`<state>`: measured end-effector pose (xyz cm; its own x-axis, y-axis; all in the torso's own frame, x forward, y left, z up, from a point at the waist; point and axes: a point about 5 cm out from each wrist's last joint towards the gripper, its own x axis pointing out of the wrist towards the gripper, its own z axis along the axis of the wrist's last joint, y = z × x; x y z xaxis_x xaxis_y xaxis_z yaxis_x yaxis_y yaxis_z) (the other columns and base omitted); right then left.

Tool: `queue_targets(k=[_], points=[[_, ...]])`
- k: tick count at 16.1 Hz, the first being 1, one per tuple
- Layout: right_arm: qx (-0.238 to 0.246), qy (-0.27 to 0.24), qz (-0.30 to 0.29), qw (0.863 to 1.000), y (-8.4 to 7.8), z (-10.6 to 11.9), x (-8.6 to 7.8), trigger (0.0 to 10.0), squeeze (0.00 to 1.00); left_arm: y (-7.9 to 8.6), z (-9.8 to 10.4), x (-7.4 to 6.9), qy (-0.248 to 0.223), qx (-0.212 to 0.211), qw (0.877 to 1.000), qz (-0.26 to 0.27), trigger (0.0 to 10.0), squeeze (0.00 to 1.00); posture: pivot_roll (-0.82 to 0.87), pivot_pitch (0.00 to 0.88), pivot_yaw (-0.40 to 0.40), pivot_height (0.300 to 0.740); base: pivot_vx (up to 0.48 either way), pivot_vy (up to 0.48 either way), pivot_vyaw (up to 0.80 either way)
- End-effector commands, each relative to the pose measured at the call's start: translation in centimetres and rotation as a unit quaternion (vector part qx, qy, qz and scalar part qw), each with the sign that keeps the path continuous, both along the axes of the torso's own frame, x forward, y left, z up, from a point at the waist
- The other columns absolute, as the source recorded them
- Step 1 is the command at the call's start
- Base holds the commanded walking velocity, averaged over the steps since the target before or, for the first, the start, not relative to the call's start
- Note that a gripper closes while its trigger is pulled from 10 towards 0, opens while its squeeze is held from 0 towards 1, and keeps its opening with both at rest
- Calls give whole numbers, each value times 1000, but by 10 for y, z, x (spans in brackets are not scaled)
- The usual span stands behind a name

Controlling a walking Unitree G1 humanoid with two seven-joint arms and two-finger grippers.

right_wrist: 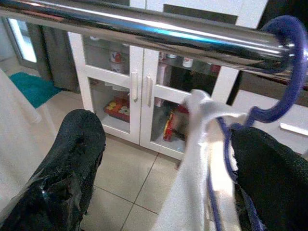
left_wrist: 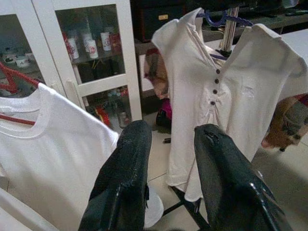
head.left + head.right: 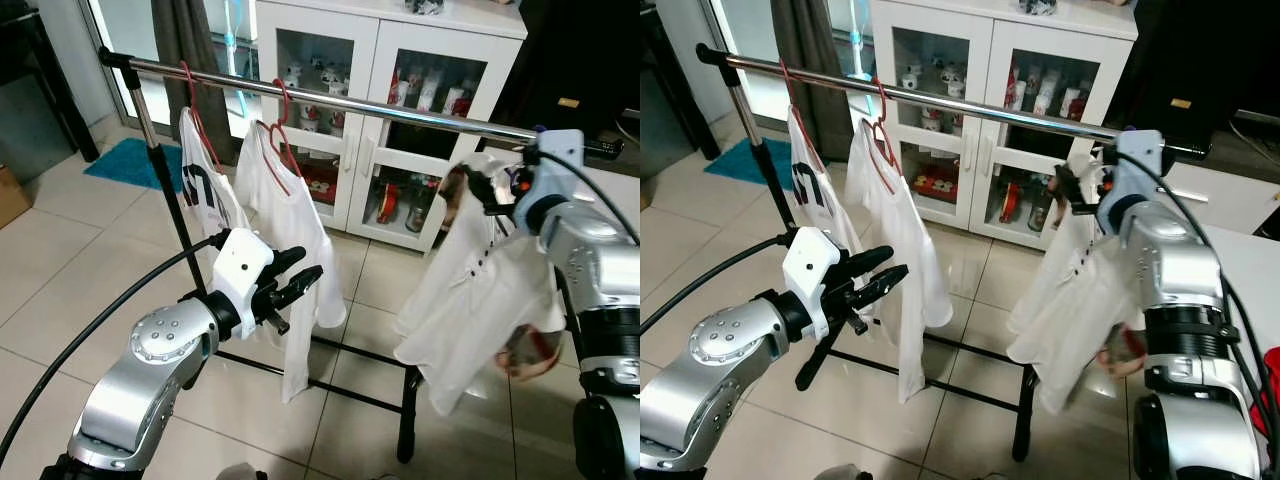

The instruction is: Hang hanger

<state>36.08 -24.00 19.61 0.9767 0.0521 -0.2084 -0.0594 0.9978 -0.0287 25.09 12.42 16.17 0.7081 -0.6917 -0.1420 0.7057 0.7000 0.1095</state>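
A chrome clothes rail [image 3: 400,108] runs from back left to right. Near its right end, the blue hanger's hook [image 1: 288,72] curls over the rail, with a white polo shirt [image 3: 490,290] draped on the hanger. My right gripper [image 1: 168,134] is just below the rail at the shirt's collar. It is open, and the hanger's neck lies beside one finger. My left gripper [image 3: 305,265] is open and holds nothing. It is raised in front of two white T-shirts [image 3: 290,220] that hang on red hangers [image 3: 283,130] at the rail's left part.
A white glass-door cabinet [image 3: 400,60] stands behind the rack. The rack's black base bars [image 3: 350,395] cross the tiled floor. A teal mat [image 3: 130,160] lies at the back left. A patterned cloth [image 3: 530,350] hangs low beside my right arm.
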Motion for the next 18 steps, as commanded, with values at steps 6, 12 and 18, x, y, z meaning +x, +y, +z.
queue_targets(k=[6, 12, 18], points=[[-4, 34, -55, 998, -12, -13, 12, 10000, 0, -8, 7, -7, -2, -22, 998, -55, 10000, 0, 6, 0, -54, 710, 0, 0, 0], [-5, 31, -44, 999, -17, -11, 25, 10000, 0, -5, 7, -9, -1, -15, 998, -53, 10000, 0, 24, 0, -71, 710, 0, 0, 0], [-31, 37, -7, 999, -25, -5, 17, 10000, 0, -5, 4, -10, 3, -11, 999, -53, 10000, 0, 19, 0, -72, 710, 0, 0, 0]])
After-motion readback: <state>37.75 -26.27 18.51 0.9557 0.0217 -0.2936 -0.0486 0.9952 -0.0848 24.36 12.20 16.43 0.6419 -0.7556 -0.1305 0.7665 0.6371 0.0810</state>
